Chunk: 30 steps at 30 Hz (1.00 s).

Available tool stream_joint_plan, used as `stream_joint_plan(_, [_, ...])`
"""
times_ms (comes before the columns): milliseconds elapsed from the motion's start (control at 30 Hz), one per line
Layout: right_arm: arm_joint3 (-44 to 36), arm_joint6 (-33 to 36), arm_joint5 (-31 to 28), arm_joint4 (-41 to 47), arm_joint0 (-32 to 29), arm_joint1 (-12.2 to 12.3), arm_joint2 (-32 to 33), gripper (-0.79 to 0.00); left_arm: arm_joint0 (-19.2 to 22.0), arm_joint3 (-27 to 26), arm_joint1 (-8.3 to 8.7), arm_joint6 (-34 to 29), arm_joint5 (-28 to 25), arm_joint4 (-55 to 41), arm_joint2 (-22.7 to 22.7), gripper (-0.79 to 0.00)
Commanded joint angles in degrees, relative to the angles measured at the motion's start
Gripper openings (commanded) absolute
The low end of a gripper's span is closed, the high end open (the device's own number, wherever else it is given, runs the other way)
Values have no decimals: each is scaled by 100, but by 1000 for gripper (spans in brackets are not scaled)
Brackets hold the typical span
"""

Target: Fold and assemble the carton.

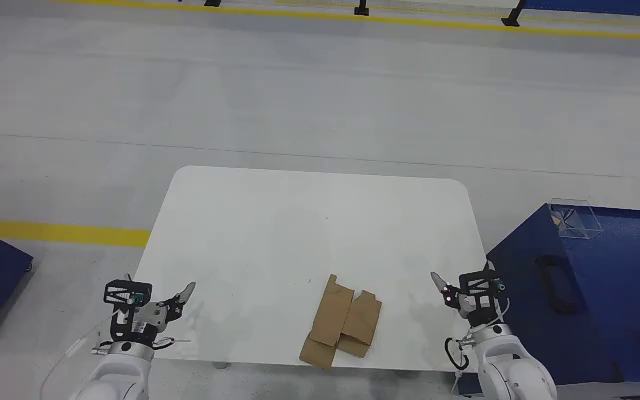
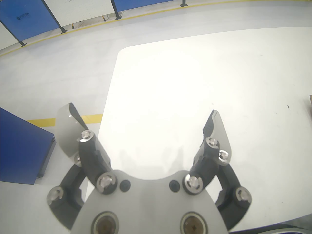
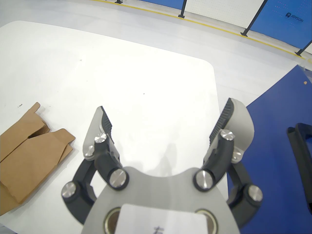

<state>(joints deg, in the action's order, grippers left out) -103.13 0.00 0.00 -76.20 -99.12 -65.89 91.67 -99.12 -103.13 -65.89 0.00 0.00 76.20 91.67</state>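
Two grippers: the left gripper (image 2: 142,108) and the right gripper (image 3: 165,103) hang over the near corners of the white bench (image 1: 300,215), one each, and neither carries anything.
Left gripper: fingers spread wide apart, with bare bench top showing in the gap between them and nothing within their span.
Right gripper: the same picture here, fingers splayed well apart, ribbed pads facing inward over plain white surface.
Carton (image 1: 341,322): still a flat brown cardboard blank, lying on the bench between the two grippers. It sits near the right gripper on that gripper's inner side and well apart from the left one, touching neither.
Carton shape: flattened panels overlap, with notched flaps at the end away from the grippers. The whole piece lies at a slant, and its near end reaches the bench edge.
Blue cabinet (image 1: 570,300): stands off the bench, just beside the right gripper on its outer side, with a black handle (image 3: 299,147) on its top face.
Clear container (image 1: 575,215): sits on the cabinet's far corner, beyond the right gripper.
Blue box (image 2: 22,147): on the floor, out past the left gripper's outer side.
Yellow floor line (image 1: 70,233): runs along the floor beyond that box.
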Motion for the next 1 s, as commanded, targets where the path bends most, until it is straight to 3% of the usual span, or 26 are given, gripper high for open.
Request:
stream_joint_plan(0, [0,0,0,0,0,0,0,0,0,0,0,0,0,0,0,-1])
stream_joint_plan(533, [11,65,-88,72,-16,-1,-21,0,0,0,0,0,0,0,0,0])
stream_joint_plan(600, [-116,731,-805,951,-22,19,143,0,0,0,0,0,0,0,0,0])
stream_joint_plan(700, [-7,2615,-2073,3401,122,86,566,0,0,0,0,0,0,0,0,0])
stream_joint_plan(767, [378,4453,-2642,5318,388,183,805,0,0,0,0,0,0,0,0,0])
stream_joint_plan(867, [906,6435,-2548,7129,813,290,842,0,0,0,0,0,0,0,0,0])
stream_joint_plan(967, [1711,7825,-2234,8392,1364,365,720,0,0,0,0,0,0,0,0,0])
